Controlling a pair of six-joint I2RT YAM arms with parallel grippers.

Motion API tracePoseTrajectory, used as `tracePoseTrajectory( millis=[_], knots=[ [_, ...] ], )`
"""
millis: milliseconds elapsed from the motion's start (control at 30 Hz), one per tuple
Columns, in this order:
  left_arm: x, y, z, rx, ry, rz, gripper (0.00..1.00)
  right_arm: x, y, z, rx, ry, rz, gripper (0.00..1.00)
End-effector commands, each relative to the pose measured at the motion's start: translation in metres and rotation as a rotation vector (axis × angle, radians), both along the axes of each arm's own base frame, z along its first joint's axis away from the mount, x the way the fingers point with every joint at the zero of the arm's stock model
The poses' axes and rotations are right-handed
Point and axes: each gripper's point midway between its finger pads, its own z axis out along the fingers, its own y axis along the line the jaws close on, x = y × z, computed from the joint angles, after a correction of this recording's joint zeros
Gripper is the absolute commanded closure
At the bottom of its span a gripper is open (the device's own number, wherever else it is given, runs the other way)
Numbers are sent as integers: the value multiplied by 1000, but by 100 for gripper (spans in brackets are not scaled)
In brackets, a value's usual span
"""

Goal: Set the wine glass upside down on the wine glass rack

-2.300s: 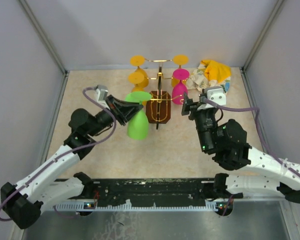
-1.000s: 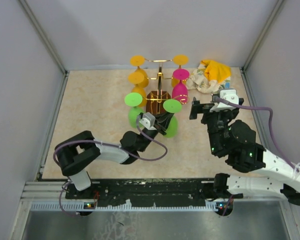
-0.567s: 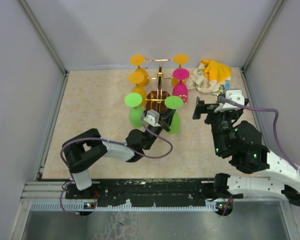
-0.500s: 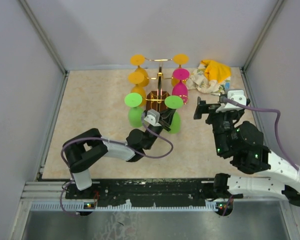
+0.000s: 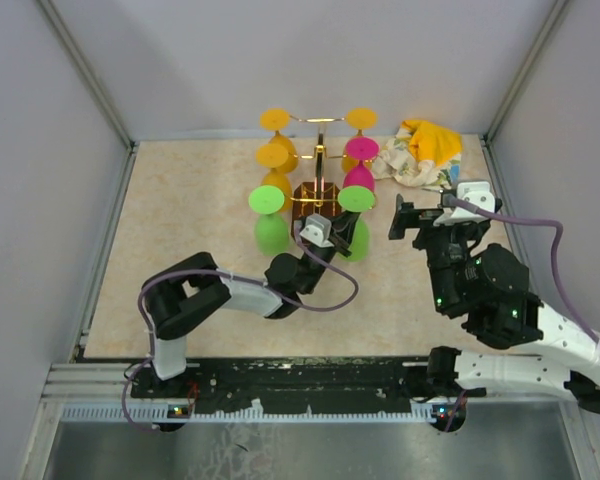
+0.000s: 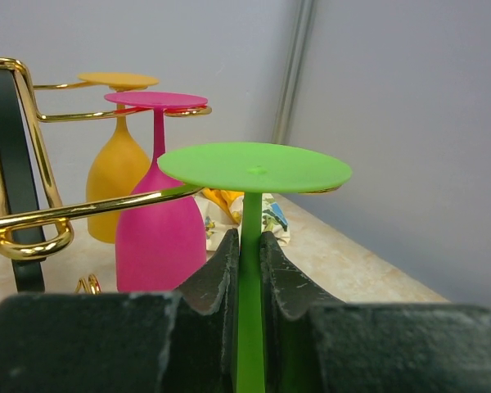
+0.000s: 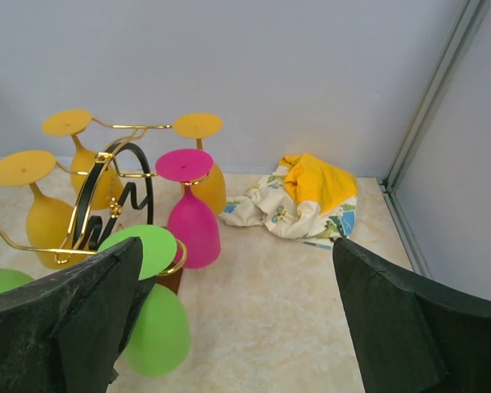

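Observation:
A green wine glass [image 6: 254, 166] hangs upside down with my left gripper [image 6: 250, 246] shut on its stem. Its round foot [image 5: 355, 197] lies over the front right hook [image 7: 176, 258] of the wine glass rack [image 5: 319, 150]; the bowl [image 7: 151, 332] hangs below. Whether the foot rests on the gold wire I cannot tell. From above, the left gripper [image 5: 330, 233] reaches in from the near side of the rack's dark base [image 5: 310, 193]. My right gripper [image 5: 410, 218] stands open to the right of the rack with nothing between its fingers [image 7: 65, 311].
A second green glass [image 5: 268, 215] hangs at the rack's front left. Orange glasses [image 5: 275, 155] and one pink glass [image 5: 360, 165] hang further back. A crumpled yellow and patterned cloth [image 5: 420, 148] lies in the back right corner. Grey walls close in the table.
My left gripper has carried the green glass to the right and back, up to the rack's front right hook. The right arm has barely shifted.

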Motion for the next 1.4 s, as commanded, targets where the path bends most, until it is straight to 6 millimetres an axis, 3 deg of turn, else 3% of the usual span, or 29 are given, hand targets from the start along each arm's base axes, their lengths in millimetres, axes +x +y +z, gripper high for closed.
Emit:
tracePoseTrajectory(
  millis=[0, 300, 1133, 1367],
  knots=[
    [-8, 19, 58, -244, -125, 24, 100, -2, -5, 2, 5, -8, 4, 1],
    [-5, 8, 64, -251, -151, 24, 100, -2, -5, 2, -3, -9, 9, 1],
    [-23, -46, 53, -146, -192, -205, 100, -2, -3, 0, -4, -8, 8, 1],
    [-22, -52, 47, -130, -186, -221, 100, -2, -3, 0, -4, -5, 7, 1]
  ],
)
